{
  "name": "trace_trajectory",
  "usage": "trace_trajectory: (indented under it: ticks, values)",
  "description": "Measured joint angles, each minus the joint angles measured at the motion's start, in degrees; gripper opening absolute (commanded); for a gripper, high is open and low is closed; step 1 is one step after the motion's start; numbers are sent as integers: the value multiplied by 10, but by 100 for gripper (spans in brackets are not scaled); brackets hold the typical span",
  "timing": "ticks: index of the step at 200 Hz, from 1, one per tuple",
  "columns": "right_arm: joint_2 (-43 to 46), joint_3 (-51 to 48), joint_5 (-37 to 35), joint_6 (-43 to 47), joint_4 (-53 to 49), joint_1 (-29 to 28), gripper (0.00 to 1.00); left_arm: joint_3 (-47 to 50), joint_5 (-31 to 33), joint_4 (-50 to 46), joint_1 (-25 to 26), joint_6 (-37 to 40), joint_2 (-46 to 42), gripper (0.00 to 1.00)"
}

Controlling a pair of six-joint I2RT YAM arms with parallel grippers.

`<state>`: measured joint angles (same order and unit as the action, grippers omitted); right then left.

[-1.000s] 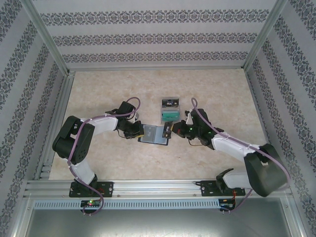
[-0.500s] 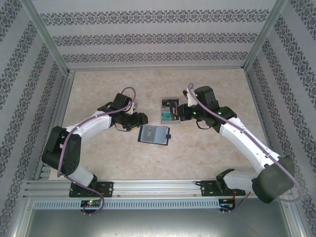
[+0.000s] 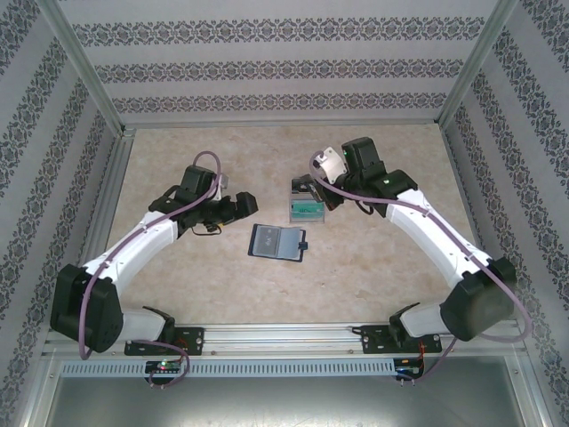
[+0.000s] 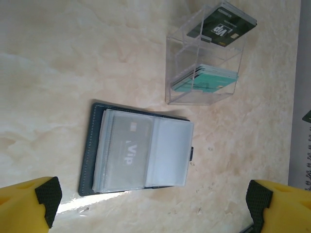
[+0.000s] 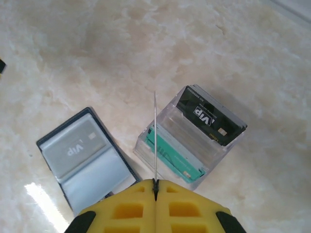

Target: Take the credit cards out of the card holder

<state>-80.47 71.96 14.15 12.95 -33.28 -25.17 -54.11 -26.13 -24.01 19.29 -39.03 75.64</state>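
Since the right arm has swung off the slate-blue folding card holder [image 3: 277, 242], open at the middle of the worktop [image 3: 382, 267], the top view shows the right gripper [image 3: 316, 189] over the clear plastic box [image 3: 293, 213] nearer the far edge, and the left gripper [image 3: 245, 205] withdrawn. Left wrist: fingers [image 4: 41, 204] spread, empty; a silvery-grey card [image 4: 127, 155] sits pocketed. Right wrist: fingers pinch a thin edge-on card [image 5: 155, 141] above the box; one removal likely remains.

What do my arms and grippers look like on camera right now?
The left arm and right arm have white links, black joint housings and a mauve cable running along each. The left gripper and right gripper have bright yellow fingers; the left one's tips carry black textured pads.
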Motion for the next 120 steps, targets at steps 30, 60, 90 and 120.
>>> trace_trajectory:
  ticks: [30, 60, 90, 120]
  values:
    - [-68, 64, -6, 86, -32, 3, 0, 4, 16, -13, -4, 0, -23, 99]
    - [-132, 108, -19, 163, -52, 3, 0, 9, 27, -19, -7, -2, -35, 99]
    - [-189, 144, -55, 238, -75, -2, 0, 18, 29, -28, -9, -2, -47, 99]
    - [-219, 161, -96, 302, -81, -12, 0, 19, 29, -36, -10, -2, -52, 99]
